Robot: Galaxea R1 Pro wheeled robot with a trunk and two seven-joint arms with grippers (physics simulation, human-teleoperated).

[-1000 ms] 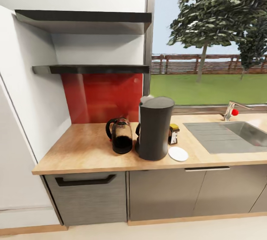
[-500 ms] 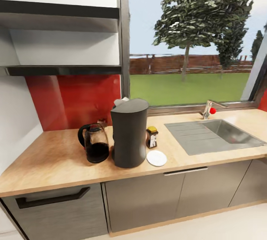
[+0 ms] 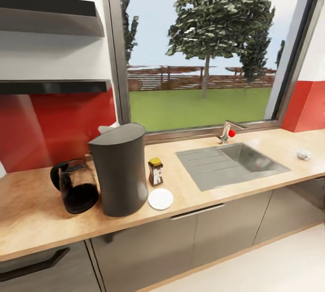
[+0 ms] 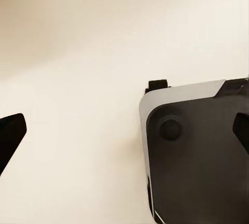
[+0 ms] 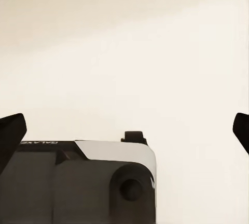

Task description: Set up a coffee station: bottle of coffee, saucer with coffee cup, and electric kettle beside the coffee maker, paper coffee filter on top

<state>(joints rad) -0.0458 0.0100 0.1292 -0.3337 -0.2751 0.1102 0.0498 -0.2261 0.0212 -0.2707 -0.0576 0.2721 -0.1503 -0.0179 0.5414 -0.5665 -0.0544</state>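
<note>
Grippers wide, empty. Saucer (image 3: 160, 198) beside coffee maker (image 3: 119, 176); coffee cup (image 3: 303, 154) beyond sink (image 3: 234, 163).

A big window (image 3: 203, 57) looks out on green grass, a tall tree (image 3: 216, 21) and a brown fence (image 3: 189, 77). A silver tap (image 3: 228, 130) with a red knob stands behind the steel sink (image 3: 234, 162), and a shiny red wall panel (image 3: 54, 125) sits under the shelves. Grey cupboard doors (image 3: 180, 242) are below, over a pale floor (image 3: 271, 269).
</note>
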